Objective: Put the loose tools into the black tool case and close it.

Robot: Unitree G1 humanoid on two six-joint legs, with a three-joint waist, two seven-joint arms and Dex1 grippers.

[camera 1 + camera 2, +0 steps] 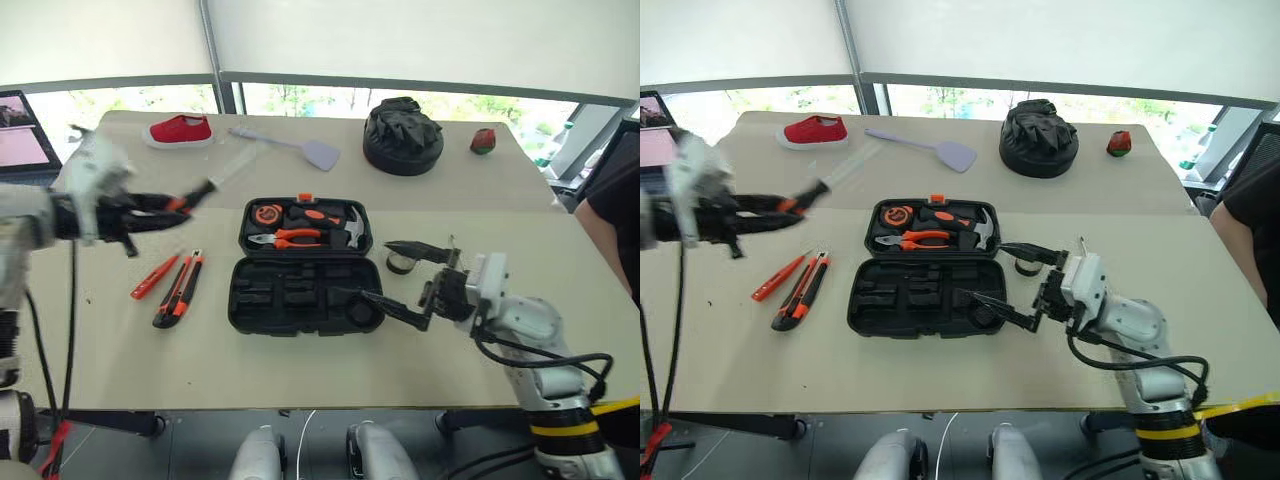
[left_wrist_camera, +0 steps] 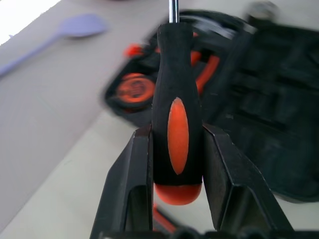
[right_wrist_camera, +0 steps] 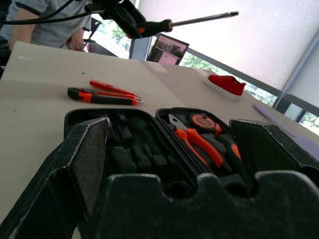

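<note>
Screwdriver (image 2: 177,124) is clamped by its black-and-orange handle in the left pincer (image 1: 150,212), up in the air to the left of the open tool case (image 1: 300,270). Its shaft points toward the case, long axis roughly level. I'd line that axis up with an empty moulded slot before lowering, otherwise it won't seat. Right pincer (image 1: 400,275) hangs wide open with nothing in it, at the case's right edge. Utility knife (image 1: 178,290) and slim orange screwdriver (image 1: 155,276) lie on the worktop (image 1: 120,350) left of the case.

Both arms (image 1: 530,325) have pale grey shells and loose black cables. Each gripper (image 1: 405,280) has two long black fingers. A yellow-and-black band rings the right arm's base.
</note>
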